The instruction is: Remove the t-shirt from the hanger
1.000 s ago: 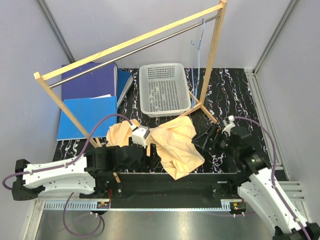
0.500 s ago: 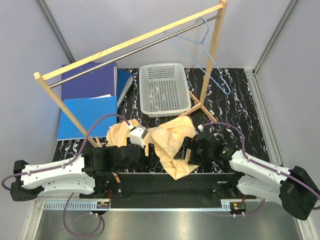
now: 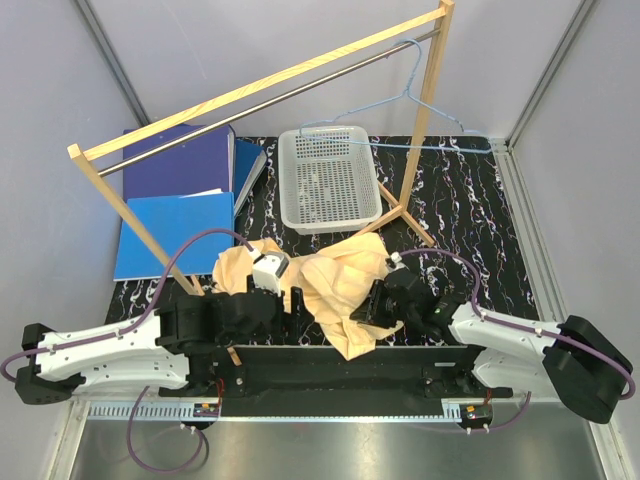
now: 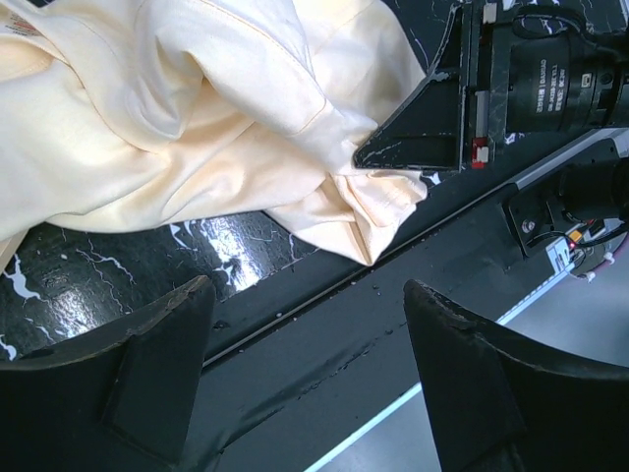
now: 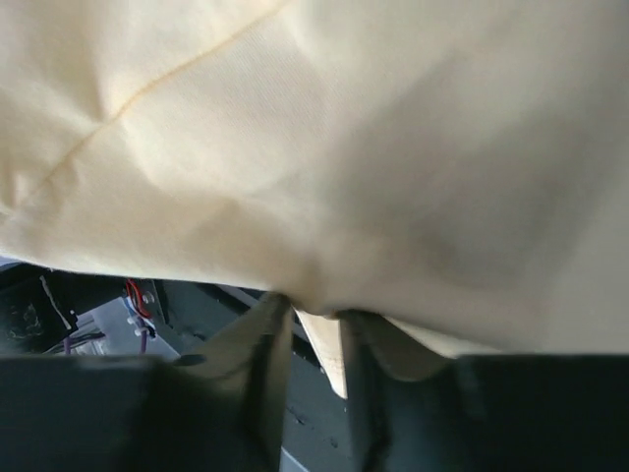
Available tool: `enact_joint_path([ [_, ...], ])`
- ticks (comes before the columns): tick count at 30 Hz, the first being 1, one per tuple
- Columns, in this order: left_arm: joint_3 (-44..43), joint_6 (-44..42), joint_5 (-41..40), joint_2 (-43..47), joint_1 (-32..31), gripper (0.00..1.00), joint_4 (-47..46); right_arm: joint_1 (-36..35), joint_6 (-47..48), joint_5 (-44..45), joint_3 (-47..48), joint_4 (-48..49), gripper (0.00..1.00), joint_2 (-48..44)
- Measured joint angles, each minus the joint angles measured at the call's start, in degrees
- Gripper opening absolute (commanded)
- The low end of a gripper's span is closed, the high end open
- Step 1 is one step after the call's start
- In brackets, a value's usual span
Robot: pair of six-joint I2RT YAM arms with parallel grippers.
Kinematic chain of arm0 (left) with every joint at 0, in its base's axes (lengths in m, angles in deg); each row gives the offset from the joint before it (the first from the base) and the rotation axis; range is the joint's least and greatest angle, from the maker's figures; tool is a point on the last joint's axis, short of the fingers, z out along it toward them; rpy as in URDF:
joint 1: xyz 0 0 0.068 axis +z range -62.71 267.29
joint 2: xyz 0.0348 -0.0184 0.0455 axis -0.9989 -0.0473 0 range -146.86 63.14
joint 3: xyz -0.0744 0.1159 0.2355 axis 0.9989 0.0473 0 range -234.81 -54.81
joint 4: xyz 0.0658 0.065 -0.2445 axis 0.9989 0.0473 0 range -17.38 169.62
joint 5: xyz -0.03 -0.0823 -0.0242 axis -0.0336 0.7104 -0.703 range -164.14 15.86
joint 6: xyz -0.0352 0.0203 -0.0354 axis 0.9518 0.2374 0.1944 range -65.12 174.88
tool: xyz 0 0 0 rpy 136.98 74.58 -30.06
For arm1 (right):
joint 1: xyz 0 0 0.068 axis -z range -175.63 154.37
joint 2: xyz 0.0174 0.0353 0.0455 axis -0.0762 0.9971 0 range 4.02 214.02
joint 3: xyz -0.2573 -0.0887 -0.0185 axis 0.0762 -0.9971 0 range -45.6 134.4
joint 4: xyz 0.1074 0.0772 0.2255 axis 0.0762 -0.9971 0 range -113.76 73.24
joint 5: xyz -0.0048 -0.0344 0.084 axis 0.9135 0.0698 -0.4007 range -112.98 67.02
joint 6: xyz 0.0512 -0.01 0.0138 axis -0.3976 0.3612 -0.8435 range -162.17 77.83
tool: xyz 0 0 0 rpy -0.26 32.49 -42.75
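Observation:
The peach t-shirt lies crumpled on the black marbled table, off the hanger. The light-blue hanger hangs bare by its hook from the rack's metal rail at the far right. My right gripper is at the shirt's near right edge, and in the right wrist view its jaws pinch a fold of the t-shirt. My left gripper stands open over the table's front edge, just short of the t-shirt, nothing between its fingers. In the top view the left gripper is at the shirt's near left side.
A white basket stands behind the shirt. Blue folders lie at the back left. The wooden rack spans the table diagonally, its right post and foot close to the shirt.
My right arm swung in to the left, reached the shirt's edge and closed on it. The bare hanger turned on the rail from edge-on to broadside. My left arm barely moved.

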Motion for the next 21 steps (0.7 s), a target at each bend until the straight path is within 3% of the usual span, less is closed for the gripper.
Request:
enact_joint_path([
  [1,0.0,0.0,0.0,0.0,0.0,0.82,0.0,0.0,0.1,0.7,0.0,0.5,0.09,0.0],
  [4,0.0,0.0,0.0,-0.1,0.0,0.88,0.0,0.0,1.4,1.7,0.0,0.8,0.0,-1.3],
  [8,0.0,-1.2,-0.1,-0.7,0.0,0.99,-0.1,0.0,3.2,1.6,0.6,0.6,0.0,-7.8],
  [9,-0.2,-2.5,-0.3,-1.4,0.0,0.99,0.0,0.0,3.4,1.5,1.2,0.3,0.05,-9.6],
  [10,-0.6,-3.7,-0.5,-2.4,0.0,0.99,0.0,0.0,3.7,1.4,1.9,0.1,0.19,-11.2],
  [11,-1.4,-5.2,-0.9,-3.5,0.0,0.99,0.0,0.0,3.8,1.4,2.9,-0.7,0.49,-12.6],
  [12,-2.1,-6.4,-1.3,-4.8,0.0,0.99,-0.1,0.0,3.8,1.4,3.8,-1.6,0.66,-13.5],
  [14,-5.0,-11.0,-2.5,-9.5,0.0,0.99,-0.2,0.0,4.4,1.6,5.9,-4.7,0.84,-15.1],
  [15,-6.1,-12.8,-2.8,-11.5,0.0,0.99,-0.7,0.0,4.2,1.7,6.4,-6.0,0.9,-15.6],
  [21,-15.6,-26.6,-2.1,-30.2,0.0,0.99,-2.5,-0.1,4.8,8.7,8.4,-22.1,0.96,-22.3],
])
